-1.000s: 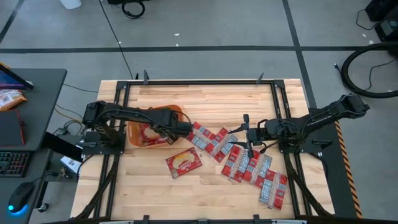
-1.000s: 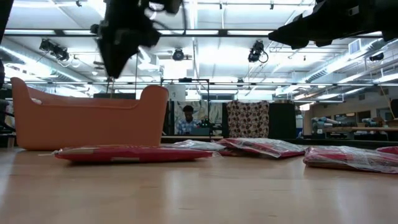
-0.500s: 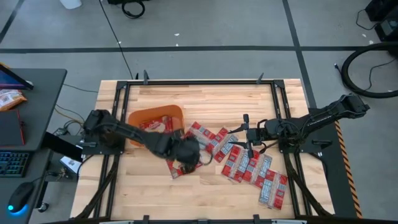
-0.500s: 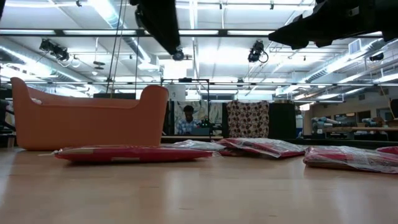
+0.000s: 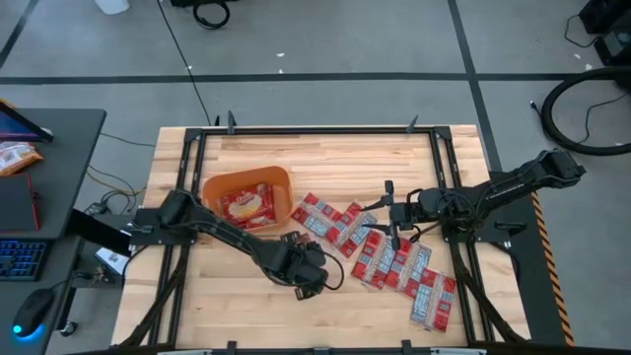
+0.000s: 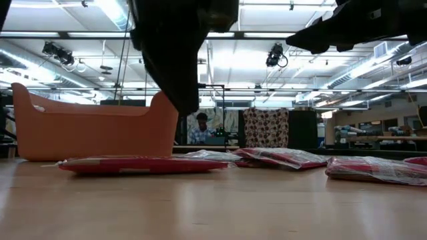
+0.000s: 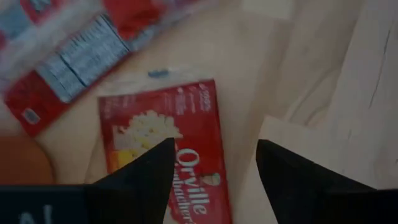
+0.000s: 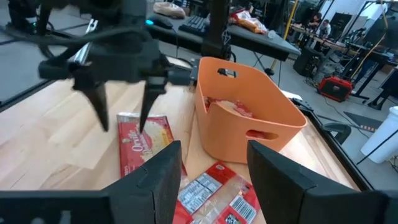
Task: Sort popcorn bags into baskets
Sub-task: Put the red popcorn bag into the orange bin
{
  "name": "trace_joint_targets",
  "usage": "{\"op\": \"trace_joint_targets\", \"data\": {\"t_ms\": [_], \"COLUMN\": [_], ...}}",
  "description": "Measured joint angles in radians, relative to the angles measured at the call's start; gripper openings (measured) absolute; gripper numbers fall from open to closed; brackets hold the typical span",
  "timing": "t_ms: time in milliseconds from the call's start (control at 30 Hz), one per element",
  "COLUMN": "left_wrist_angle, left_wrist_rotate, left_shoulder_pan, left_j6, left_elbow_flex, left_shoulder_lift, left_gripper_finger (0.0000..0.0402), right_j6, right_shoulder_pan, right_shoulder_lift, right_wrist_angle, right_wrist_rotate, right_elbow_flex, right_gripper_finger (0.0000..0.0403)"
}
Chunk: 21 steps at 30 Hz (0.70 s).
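A single red popcorn bag (image 7: 163, 146) lies flat on the table in front of the orange basket (image 5: 246, 200), which holds another bag (image 5: 244, 204). My left gripper (image 8: 122, 123) hangs open just above the single bag (image 8: 145, 151), fingers pointing down, clear of it. In the high view the left gripper (image 5: 307, 273) covers most of that bag. Several more popcorn bags (image 5: 394, 258) lie overlapping at the table's right. My right gripper (image 5: 382, 225) waits open and level above the pile's far edge.
The basket's wall (image 6: 93, 128) stands close to the left of the single bag (image 6: 143, 164). Bare wood stretches along the near edge (image 5: 256, 316) and the far side (image 5: 325, 153). A black frame rail (image 5: 463, 266) runs along the right.
My left gripper has swung from above the basket toward the table's near edge and right, sinking and tipping to point more steeply down. It now hangs over the single bag. The bags have not moved.
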Motion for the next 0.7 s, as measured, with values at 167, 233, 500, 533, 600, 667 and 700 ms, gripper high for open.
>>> {"op": "trace_joint_targets", "data": {"t_ms": [167,233,500,533,600,667,700], "left_wrist_angle": [-0.007,0.0,-0.01,-0.012,-0.021,-0.056,-0.048], "left_wrist_rotate": [-0.008,-0.041,-0.101,-0.101,-0.104,-0.093,-0.088], "left_shoulder_pan": [-0.028,-0.04,-0.068,-0.071,-0.073,-0.078,-0.078], "left_j6": [-0.002,-0.02,-0.063,-0.063,-0.067,-0.069,-0.072], "left_elbow_flex": [0.0,0.001,-0.001,-0.001,0.0,-0.002,0.0], "left_shoulder_lift": [0.024,0.034,0.065,0.068,0.077,0.084,0.092], "left_gripper_finger": [0.0233,0.0232,0.0231,0.0231,0.0231,0.0231,0.0231], "right_j6": [0.0,0.0,0.003,0.003,0.003,0.003,0.003], "right_shoulder_pan": [0.0,0.0,0.0,0.0,0.0,0.0,0.0], "right_shoulder_lift": [0.0,0.0,0.0,0.0,0.0,0.0,0.0], "right_wrist_angle": [-0.002,-0.002,-0.005,-0.002,-0.002,-0.001,-0.004], "right_wrist_rotate": [0.0,0.0,-0.001,-0.001,-0.001,-0.002,-0.002], "right_elbow_flex": [0.0,0.0,0.0,0.0,0.0,0.0,0.0], "right_gripper_finger": [0.0187,0.0187,0.0187,0.0187,0.0187,0.0187,0.0187]}}
